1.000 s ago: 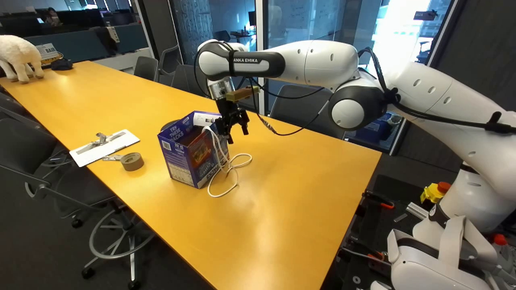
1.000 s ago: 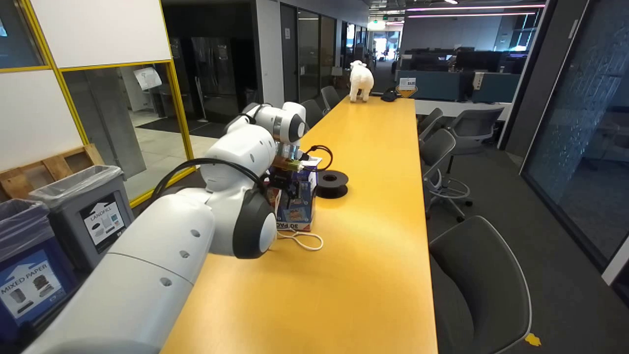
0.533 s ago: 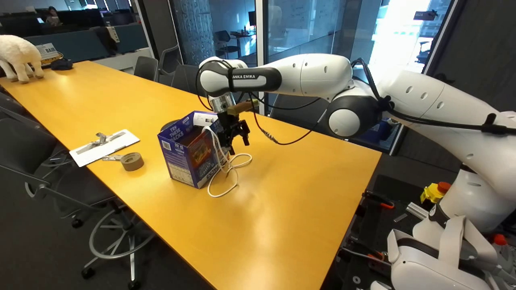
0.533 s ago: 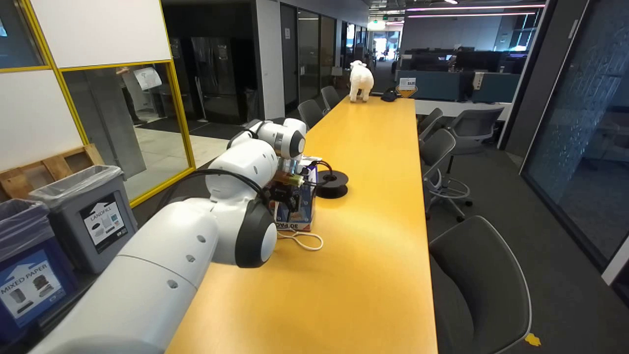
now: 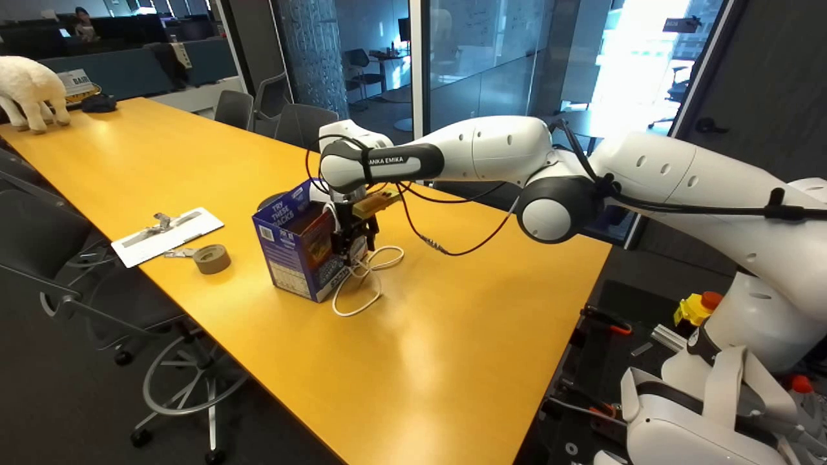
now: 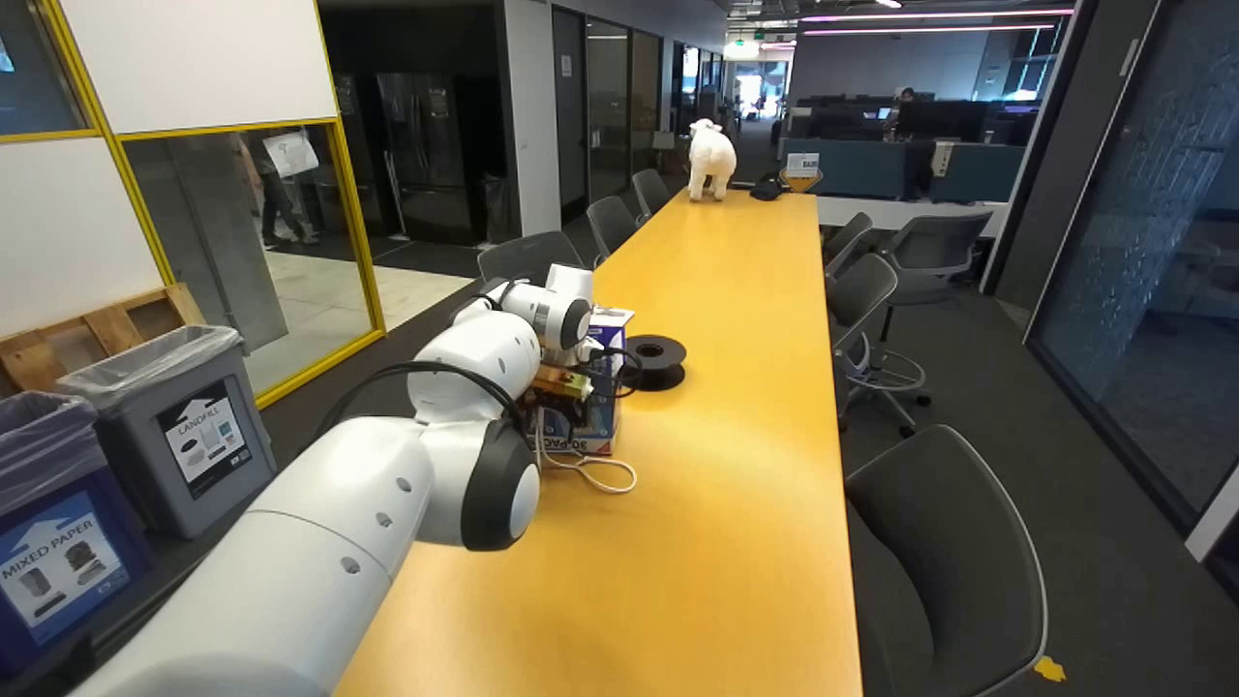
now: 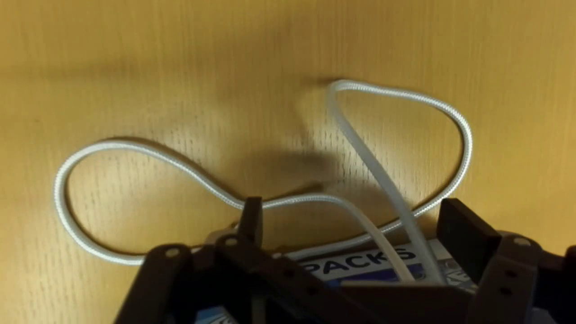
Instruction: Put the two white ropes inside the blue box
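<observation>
When checked in an exterior view, find gripper (image 5: pixel 362 256) low beside blue box (image 5: pixel 284 258), with white rope (image 5: pixel 345 315) draped over rim and looped on table (image 5: pixel 465 316). In an exterior view, locate black spool (image 6: pixel 656 364) just beside box. In wrist view, confirm jaws spread apart, with rope strands visible between; cannot tell contact.

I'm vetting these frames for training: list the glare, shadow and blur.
In both exterior views, pale sheen on the wooden table; in an exterior view, a washed-out window; in the wrist view, soft shadows on the wooden table, the raised strands of the white rope blurrier than its braided loops, and the hand very dark.
</observation>
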You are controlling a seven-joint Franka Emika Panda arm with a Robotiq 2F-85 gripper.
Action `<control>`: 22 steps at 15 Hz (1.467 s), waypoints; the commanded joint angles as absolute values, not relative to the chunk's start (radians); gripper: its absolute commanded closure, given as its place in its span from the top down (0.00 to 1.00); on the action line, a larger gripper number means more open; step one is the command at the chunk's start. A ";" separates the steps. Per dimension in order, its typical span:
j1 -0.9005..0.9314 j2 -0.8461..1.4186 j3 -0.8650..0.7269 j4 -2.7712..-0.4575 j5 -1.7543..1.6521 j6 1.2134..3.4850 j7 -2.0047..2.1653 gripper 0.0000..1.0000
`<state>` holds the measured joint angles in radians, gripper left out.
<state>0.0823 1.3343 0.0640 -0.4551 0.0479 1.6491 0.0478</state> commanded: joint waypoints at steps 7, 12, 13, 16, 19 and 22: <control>0.105 1.418 0.059 -0.420 0.046 1.903 0.045 1.00; 0.107 1.433 0.056 -0.422 0.043 1.986 0.046 1.00; 0.108 1.434 0.056 -0.425 0.042 1.994 0.046 1.00; 0.110 1.433 0.051 -0.431 0.036 1.995 0.041 1.00; 0.111 1.430 0.050 -0.435 0.032 1.982 0.043 1.00; 0.112 1.428 0.047 -0.436 0.028 1.959 0.040 1.00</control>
